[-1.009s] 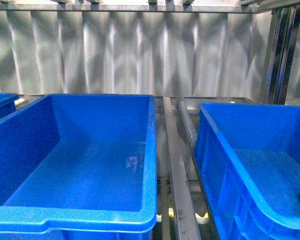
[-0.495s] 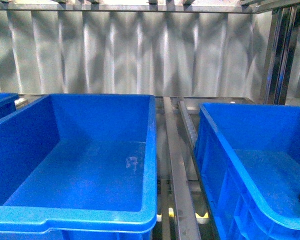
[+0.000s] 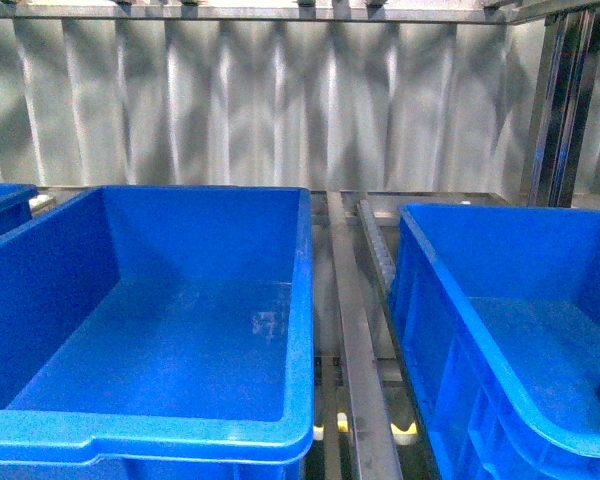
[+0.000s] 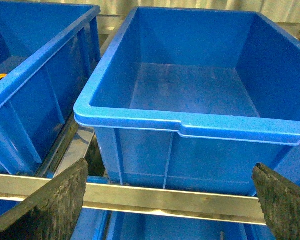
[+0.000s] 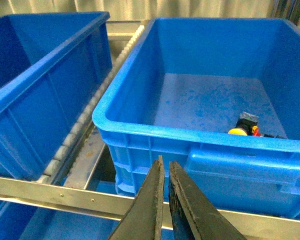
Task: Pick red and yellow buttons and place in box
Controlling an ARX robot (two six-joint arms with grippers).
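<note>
My right claw (image 5: pixel 165 200): fingers nearly together, empty, outside the right bin (image 5: pixel 200 132).
My left claw (image 4: pixel 170 200): spread wide, facing the empty box (image 4: pixel 190 122), ready to receive.
Yellow button (image 5: pixel 238 131): in the right bin's corner, a red button (image 5: pixel 255 132) beside it.

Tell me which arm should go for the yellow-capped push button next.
Right. Its gripper, fingers nearly closed, faces the blue plastic bin holding the yellow-capped button. The left gripper, open wide, faces the empty middle bin.

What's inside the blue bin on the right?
In the right blue bin, a yellow button lies beside something red. The near rim hides whatever sits closer.
</note>
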